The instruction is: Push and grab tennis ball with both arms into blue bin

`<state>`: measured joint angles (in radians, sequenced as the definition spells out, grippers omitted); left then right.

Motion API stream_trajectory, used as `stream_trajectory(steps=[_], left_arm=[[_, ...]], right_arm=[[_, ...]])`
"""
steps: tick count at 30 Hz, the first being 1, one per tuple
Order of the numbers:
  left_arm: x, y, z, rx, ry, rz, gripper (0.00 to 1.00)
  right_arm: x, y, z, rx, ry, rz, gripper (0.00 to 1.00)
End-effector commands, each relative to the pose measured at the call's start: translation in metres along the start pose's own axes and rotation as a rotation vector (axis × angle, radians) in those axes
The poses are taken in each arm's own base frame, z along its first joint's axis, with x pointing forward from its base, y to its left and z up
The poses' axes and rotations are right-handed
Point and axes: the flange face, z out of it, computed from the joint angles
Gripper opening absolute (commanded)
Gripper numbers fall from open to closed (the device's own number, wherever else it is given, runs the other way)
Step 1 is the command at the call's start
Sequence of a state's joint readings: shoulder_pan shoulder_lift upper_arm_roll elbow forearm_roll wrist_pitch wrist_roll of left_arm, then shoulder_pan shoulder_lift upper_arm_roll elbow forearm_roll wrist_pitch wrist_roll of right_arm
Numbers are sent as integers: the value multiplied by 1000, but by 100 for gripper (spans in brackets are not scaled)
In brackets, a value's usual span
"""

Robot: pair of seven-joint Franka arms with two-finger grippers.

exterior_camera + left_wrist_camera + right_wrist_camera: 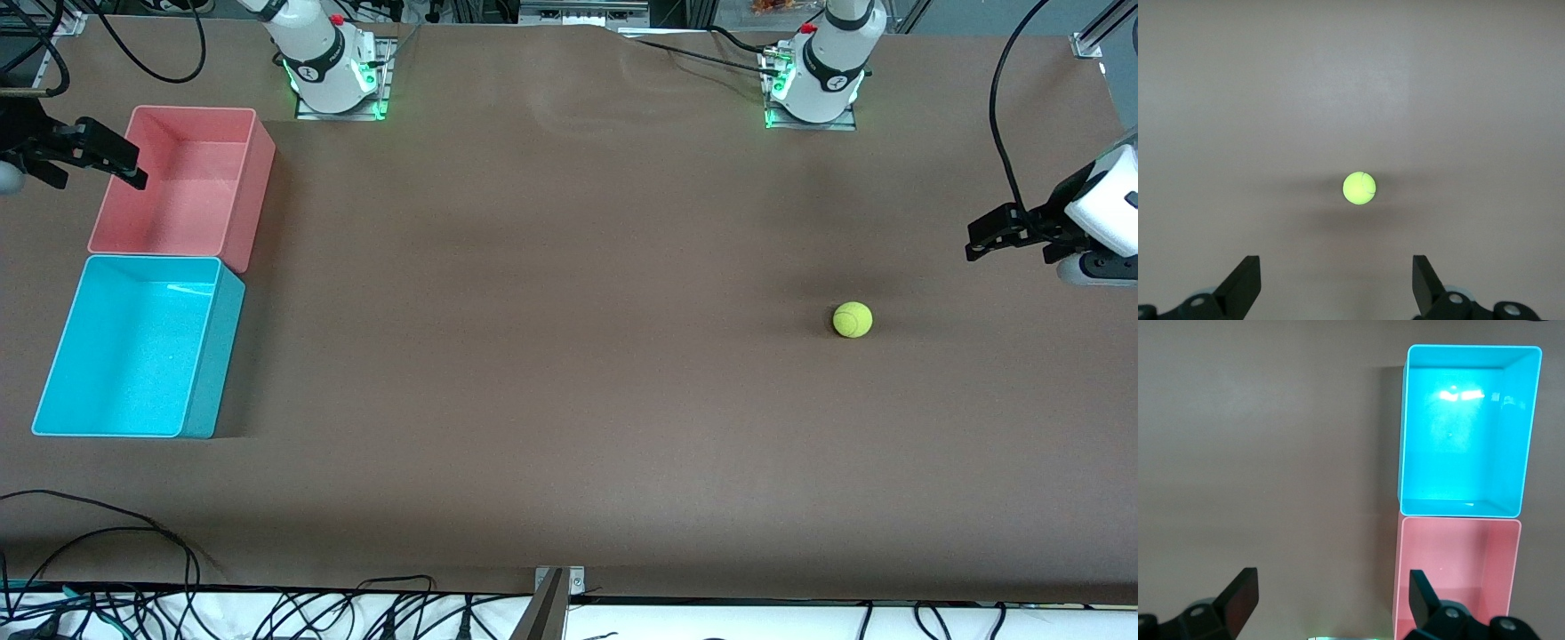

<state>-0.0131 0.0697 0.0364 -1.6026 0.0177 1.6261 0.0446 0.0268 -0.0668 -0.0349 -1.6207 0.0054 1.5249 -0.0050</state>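
Note:
The tennis ball (853,319) lies on the brown table toward the left arm's end, alone; it also shows in the left wrist view (1359,188). My left gripper (989,233) hangs open and empty above the table near that end, apart from the ball; its jaws (1336,267) stand wide. The blue bin (218,356) stands empty at the right arm's end and shows in the right wrist view (1465,433). My right gripper (111,156) is open and empty over the pink bin's outer wall (1333,583).
A pink bin (253,196) stands empty, touching the blue bin and farther from the front camera; it also shows in the right wrist view (1458,580). Black cables (133,569) lie along the table's near edge.

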Motion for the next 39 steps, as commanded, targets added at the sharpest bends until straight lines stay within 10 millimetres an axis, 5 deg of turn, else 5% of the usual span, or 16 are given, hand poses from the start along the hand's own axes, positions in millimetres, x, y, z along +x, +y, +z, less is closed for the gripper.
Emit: stream_trajectory(steps=[1, 10, 39], left_arm=[[0, -3, -5, 20, -9, 20, 100], [0, -3, -5, 19, -10, 20, 100], [-1, -2, -5, 20, -13, 22, 100]], right_arm=[[-2, 0, -6, 11, -4, -15, 100], [5, -5, 13, 7, -51, -20, 100], [4, -26, 12, -38, -44, -53, 100]])
